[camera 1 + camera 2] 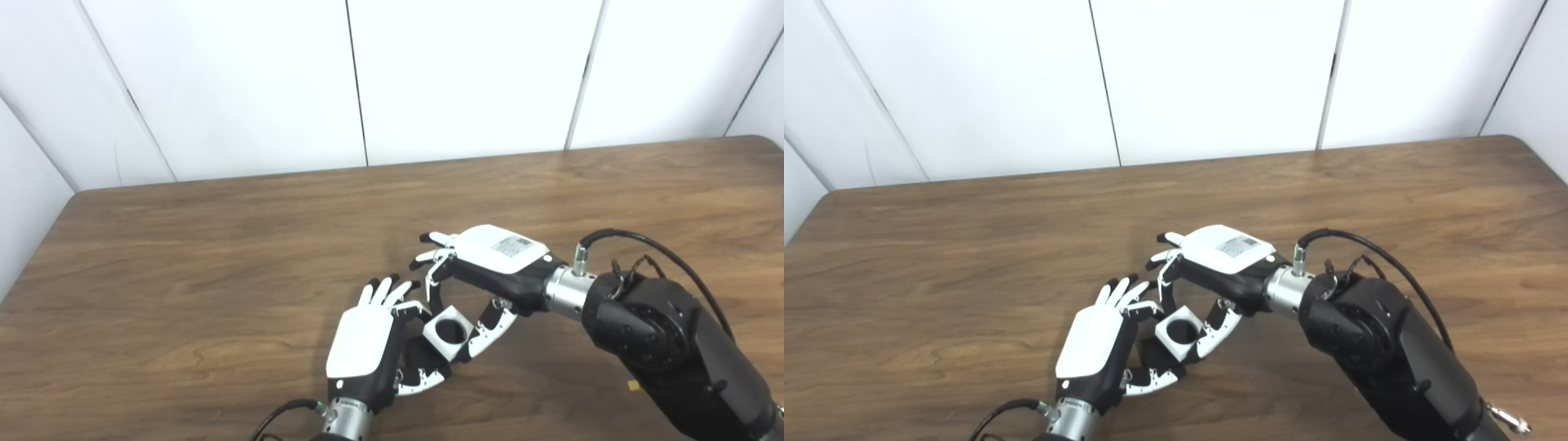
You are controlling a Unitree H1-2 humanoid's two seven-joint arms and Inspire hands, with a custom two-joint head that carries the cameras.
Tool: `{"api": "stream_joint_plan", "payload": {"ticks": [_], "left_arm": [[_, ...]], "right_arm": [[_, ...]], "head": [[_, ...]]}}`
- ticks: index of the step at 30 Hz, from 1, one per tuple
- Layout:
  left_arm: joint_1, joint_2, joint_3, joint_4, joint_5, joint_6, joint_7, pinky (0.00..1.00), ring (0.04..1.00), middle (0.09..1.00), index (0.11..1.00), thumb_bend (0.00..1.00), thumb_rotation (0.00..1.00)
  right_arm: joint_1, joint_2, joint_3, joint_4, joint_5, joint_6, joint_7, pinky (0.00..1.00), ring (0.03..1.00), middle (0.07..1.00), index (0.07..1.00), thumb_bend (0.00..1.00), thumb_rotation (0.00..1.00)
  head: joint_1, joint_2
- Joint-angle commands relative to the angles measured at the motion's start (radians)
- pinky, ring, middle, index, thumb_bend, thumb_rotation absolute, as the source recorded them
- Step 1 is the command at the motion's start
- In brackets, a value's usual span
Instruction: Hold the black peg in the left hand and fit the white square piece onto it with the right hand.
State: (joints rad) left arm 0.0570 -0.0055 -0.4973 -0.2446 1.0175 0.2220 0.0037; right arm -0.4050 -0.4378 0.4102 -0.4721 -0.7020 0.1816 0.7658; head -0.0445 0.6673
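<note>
We see a brown wood-grain table [245, 245] with rounded far corners, its far edge against white wall panels [245, 79]. A small yellowish scrap [633, 385] lies on it near the front right, beside the arm. We can't tell whether anything else rests directly on the tabletop.

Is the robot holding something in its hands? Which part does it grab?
The right hand pinches the white square piece by its opposite sides. The left hand curls around something black beneath it, likely the black peg, mostly hidden.
</note>
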Motion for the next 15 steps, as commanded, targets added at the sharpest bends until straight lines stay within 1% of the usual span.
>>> {"api": "stream_joint_plan", "payload": {"ticks": [1, 11, 15], "left_arm": [[-0.001, 0.0, -0.004, 0.028, 0.028, 0.016, -0.011, 1.0, 0.969, 0.893, 0.496, 0.5, 0.08], [-0.002, 0.0, -0.002, 0.027, 0.024, 0.011, -0.009, 1.0, 0.969, 0.893, 0.496, 0.5, 0.08], [-0.002, 0.0, -0.004, 0.021, 0.028, 0.015, -0.019, 1.0, 0.972, 0.894, 0.496, 0.5, 0.08]], "right_arm": [[-0.031, -0.003, -0.008, 0.007, -0.008, -0.023, -0.012, 0.96, 1.0, 0.882, 0.492, 0.52, 0.17], [-0.023, 0.002, -0.007, 0.021, -0.009, -0.036, -0.025, 0.97, 1.0, 0.885, 0.492, 0.52, 0.17], [-0.023, 0.003, -0.009, 0.031, -0.01, -0.043, -0.032, 0.97, 1.0, 0.886, 0.492, 0.52, 0.17]], "head": [[-0.002, -0.001], [-0.002, -0.006], [0.002, -0.004]]}}
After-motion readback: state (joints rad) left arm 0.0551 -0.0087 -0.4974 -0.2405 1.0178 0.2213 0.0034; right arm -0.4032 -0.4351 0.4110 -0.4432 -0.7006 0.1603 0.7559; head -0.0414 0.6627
